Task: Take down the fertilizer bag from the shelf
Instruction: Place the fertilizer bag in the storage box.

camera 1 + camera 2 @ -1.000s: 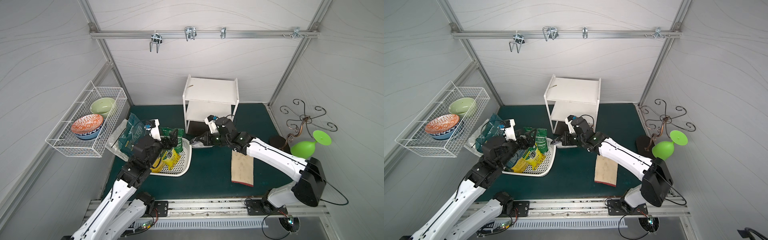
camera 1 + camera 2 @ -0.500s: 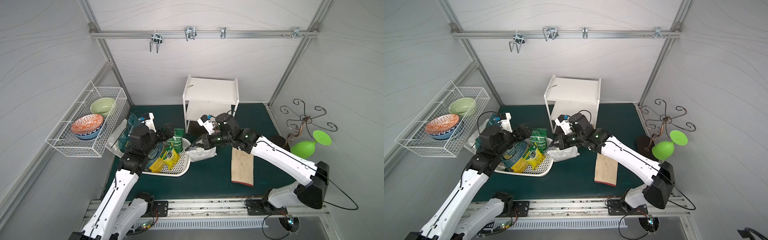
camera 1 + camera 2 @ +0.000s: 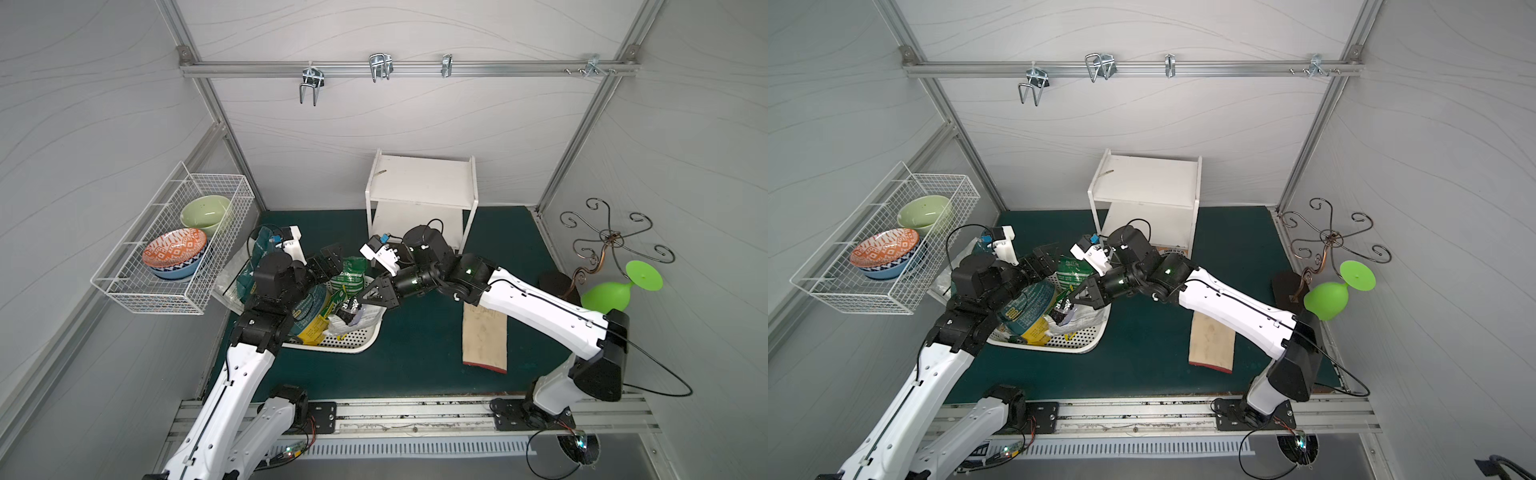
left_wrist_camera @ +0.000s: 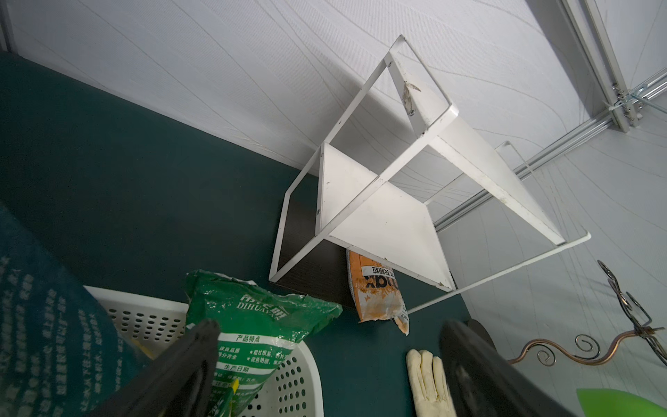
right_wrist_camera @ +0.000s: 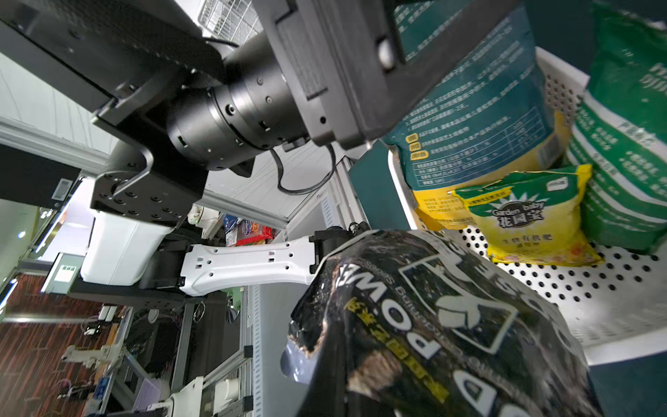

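Your right end effector (image 3: 376,296) is clamped on the black-and-white fertilizer bag (image 3: 353,311), which now hangs clear of the shelf (image 3: 422,187) and over the white perforated basket (image 3: 353,338). In both top views the bag sits at about 8 o'clock from the shelf, its lower end already touching or nearly touching the packets in the basket; the right wrist view shows its crinkled black face (image 5: 433,325) close to the lens, with the yellow packet (image 5: 534,220) and the basket floor beyond it.

Your left end effector (image 3: 330,259) has its jaws wide apart and holds nothing. It hovers at the basket's 12 o'clock edge, just beside the green bag (image 3: 352,274), and the left wrist view shows only the left finger over that green bag (image 4: 252,317).

The step in hand looks like setting the bag down. Lower the right arm gently until the bag's weight rests on the basket contents or the counter (image 3: 415,353), then release; letting go from a height risks the bag slumping over the rim at 4 o'clock. Keep the left arm where it is or draw it back, since the two wrists are near each other. Mind the orange bag (image 4: 375,285) under the shelf's lower board; it is not your concern.
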Available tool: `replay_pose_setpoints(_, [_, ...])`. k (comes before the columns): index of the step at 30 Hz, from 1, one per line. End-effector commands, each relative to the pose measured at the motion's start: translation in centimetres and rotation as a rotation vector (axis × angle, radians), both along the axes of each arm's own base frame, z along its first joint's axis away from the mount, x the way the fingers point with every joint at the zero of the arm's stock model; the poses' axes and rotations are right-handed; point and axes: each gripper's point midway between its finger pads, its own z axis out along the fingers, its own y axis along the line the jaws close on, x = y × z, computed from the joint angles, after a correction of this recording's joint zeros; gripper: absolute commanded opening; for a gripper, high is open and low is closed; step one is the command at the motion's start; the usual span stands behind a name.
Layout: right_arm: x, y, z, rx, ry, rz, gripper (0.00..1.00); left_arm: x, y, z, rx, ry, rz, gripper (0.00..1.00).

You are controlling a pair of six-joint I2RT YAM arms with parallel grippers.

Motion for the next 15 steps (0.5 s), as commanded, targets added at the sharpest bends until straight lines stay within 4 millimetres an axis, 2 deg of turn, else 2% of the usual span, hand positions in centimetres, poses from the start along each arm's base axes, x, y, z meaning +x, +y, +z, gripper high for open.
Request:
replay_pose_setpoints(1, [-0.3, 1.4, 4.6, 0.178, -0.085, 0.065, 0.00, 0.0, 0.7, 2.9, -0.015, -0.083, 0.034, 0.99])
replay_pose_setpoints(6, [0.0, 3.6, 1.6, 0.154, -0.013, 0.086, 0.00, -0.2, 1.2, 2.9, -0.007, -0.095, 0.056, 0.99])
replay_pose_setpoints(13, [0.9, 5.3, -5.7, 0.014, 0.077, 0.066, 0.00, -0.5, 1.3, 2.7, 0.002, -0.098, 0.062, 0.99])
replay_pose_setpoints(15, [1.0, 5.6, -7.2, -0.017, 0.108, 0.065, 0.00, -0.4, 1.4, 2.6, 0.004, -0.099, 0.064, 0.99])
